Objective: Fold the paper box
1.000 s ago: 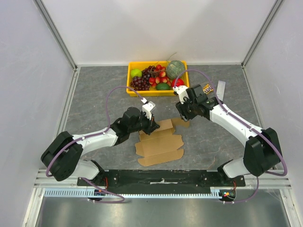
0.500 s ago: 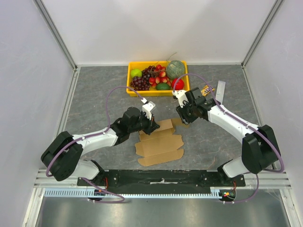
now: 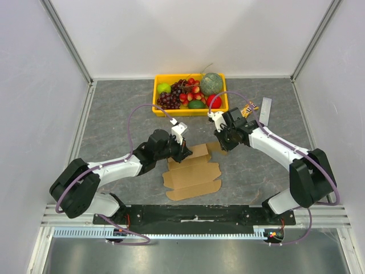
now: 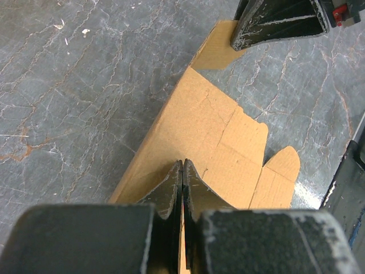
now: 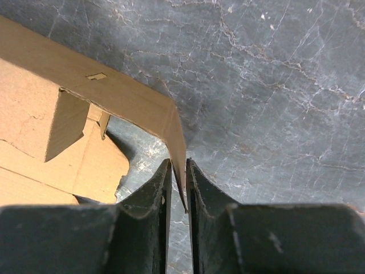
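The paper box (image 3: 193, 176) is a brown cardboard sheet lying mostly flat on the grey table, with its far panel raised. My left gripper (image 3: 184, 151) is shut over the middle of the raised panel; in the left wrist view its jaws (image 4: 182, 164) rest against the cardboard's top face. My right gripper (image 3: 221, 142) is closing on the far right flap. In the right wrist view its narrow jaws (image 5: 178, 165) close round the corner of an upright flap (image 5: 114, 97). The right gripper's fingers (image 4: 279, 20) show at the top of the left wrist view.
A yellow tray (image 3: 161, 108) of fruit stands at the back, just beyond both grippers. A small packet (image 3: 249, 108) and a grey strip (image 3: 265, 110) lie to the right of the tray. Grey walls enclose the table on three sides.
My right gripper has moved slightly down, its forearm swinging with it. The left arm and the flat part of the box have not moved.
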Controlling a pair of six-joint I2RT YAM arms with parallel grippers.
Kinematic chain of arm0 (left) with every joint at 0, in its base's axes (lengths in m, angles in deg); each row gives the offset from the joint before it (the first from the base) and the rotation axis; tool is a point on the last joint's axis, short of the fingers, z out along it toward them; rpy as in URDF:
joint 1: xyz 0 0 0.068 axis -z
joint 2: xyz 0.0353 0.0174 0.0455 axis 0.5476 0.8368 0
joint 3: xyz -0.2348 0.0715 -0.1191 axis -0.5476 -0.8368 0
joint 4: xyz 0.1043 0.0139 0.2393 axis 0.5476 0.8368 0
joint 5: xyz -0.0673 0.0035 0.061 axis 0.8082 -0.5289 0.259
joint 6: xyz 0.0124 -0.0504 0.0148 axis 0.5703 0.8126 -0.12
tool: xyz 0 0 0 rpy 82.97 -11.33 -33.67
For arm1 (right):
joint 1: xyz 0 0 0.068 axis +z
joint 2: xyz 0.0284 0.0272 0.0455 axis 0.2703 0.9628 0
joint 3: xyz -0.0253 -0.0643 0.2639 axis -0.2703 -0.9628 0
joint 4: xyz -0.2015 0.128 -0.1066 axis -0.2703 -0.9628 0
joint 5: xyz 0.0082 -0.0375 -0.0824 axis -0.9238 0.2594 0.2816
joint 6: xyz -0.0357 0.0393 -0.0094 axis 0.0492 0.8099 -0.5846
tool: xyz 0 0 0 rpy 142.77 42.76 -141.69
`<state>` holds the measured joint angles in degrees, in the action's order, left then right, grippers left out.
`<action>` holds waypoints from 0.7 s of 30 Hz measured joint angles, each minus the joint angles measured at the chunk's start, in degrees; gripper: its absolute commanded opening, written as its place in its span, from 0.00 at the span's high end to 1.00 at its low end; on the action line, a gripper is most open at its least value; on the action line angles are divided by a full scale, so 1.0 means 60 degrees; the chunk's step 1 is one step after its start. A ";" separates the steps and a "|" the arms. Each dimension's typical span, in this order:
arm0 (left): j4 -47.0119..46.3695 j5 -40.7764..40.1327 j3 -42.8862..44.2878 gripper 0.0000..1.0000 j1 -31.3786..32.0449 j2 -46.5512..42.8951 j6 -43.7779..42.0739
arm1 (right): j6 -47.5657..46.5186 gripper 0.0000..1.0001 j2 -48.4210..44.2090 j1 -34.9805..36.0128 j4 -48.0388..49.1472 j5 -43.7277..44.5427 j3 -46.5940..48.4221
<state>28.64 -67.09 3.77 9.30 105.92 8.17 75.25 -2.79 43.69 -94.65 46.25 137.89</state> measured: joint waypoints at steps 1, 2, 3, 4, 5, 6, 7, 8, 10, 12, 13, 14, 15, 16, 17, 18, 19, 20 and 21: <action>0.0000 0.0007 0.0000 0.98 0.0000 0.0007 0.0000 | 0.0036 0.81 -0.0004 0.0000 -0.0004 0.0000 -0.0044; 0.0000 0.0026 0.0000 0.98 0.0000 0.0011 0.0000 | 0.0062 0.82 -0.0004 0.0000 -0.0004 -0.0011 -0.0080; 0.0000 0.0047 0.0000 0.98 0.0000 0.0015 0.0000 | 0.0102 0.83 -0.0011 0.0000 -0.0011 -0.0036 -0.0113; 0.0000 0.0069 0.0004 0.98 0.0000 0.0018 0.0000 | 0.0131 0.85 -0.0022 0.0000 -0.0018 -0.0058 -0.0135; 0.0000 0.0076 0.0007 0.98 0.0000 0.0022 0.0000 | 0.0149 0.87 -0.0055 0.0000 -0.0029 -0.0080 -0.0164; 0.0000 0.0095 0.0007 0.98 0.0000 0.0025 0.0000 | 0.0160 0.90 -0.0080 0.0000 -0.0051 -0.0091 -0.0171; 0.0000 0.0113 0.0007 0.98 0.0000 0.0025 0.0000 | 0.0178 0.92 -0.0131 0.0000 -0.0062 -0.0124 -0.0189; 0.0000 0.0131 0.0015 0.98 0.0000 0.0029 0.0000 | 0.0193 0.93 -0.0189 0.0000 -0.0062 -0.0153 -0.0219; -0.0004 0.0142 0.0018 0.98 0.0000 0.0044 0.0000 | 0.0321 0.95 -0.0313 0.0018 -0.0066 -0.0255 -0.0299; -0.0007 0.0142 0.0018 0.98 0.0000 0.0047 0.0000 | 0.0408 0.97 -0.0412 0.0051 -0.0069 -0.0310 -0.0372; -0.0011 0.0146 0.0022 0.98 0.0000 0.0058 0.0000 | 0.0466 0.98 -0.0459 0.0084 -0.0069 -0.0331 -0.0412; -0.0015 0.0146 0.0029 0.98 0.0000 0.0069 0.0000 | 0.0506 0.99 -0.0510 0.0106 -0.0073 -0.0342 -0.0459; -0.0015 0.0146 0.0033 0.98 0.0000 0.0080 0.0000 | 0.0568 1.00 -0.0550 0.0127 -0.0091 -0.0350 -0.0488; -0.0022 0.0146 0.0036 0.98 0.0000 0.0091 0.0000 | 0.0619 1.00 -0.0601 0.0160 -0.0113 -0.0353 -0.0510; -0.0033 0.0146 0.0040 0.98 0.0000 0.0102 0.0000 | 0.0667 1.00 -0.0648 0.0197 -0.0138 -0.0353 -0.0535; -0.0044 0.0146 0.0044 0.98 0.0000 0.0109 0.0000 | 0.0710 1.00 -0.0703 0.0240 -0.0175 -0.0357 -0.0557; -0.0055 0.0146 0.0051 0.98 0.0000 0.0120 0.0000 | 0.0736 1.00 -0.0754 0.0270 -0.0204 -0.0386 -0.0576; -0.0080 0.0149 0.0055 0.98 0.0000 0.0124 0.0000 | 0.0780 1.00 -0.0820 0.0321 -0.0233 -0.0430 -0.0597; -0.0087 0.0160 0.0055 0.98 0.0000 0.0127 0.0000 | 0.0816 1.00 -0.0867 0.0372 -0.0270 -0.0488 -0.0601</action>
<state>28.11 -66.13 4.10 9.30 106.69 8.17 80.15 -7.99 45.92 -96.27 43.32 134.28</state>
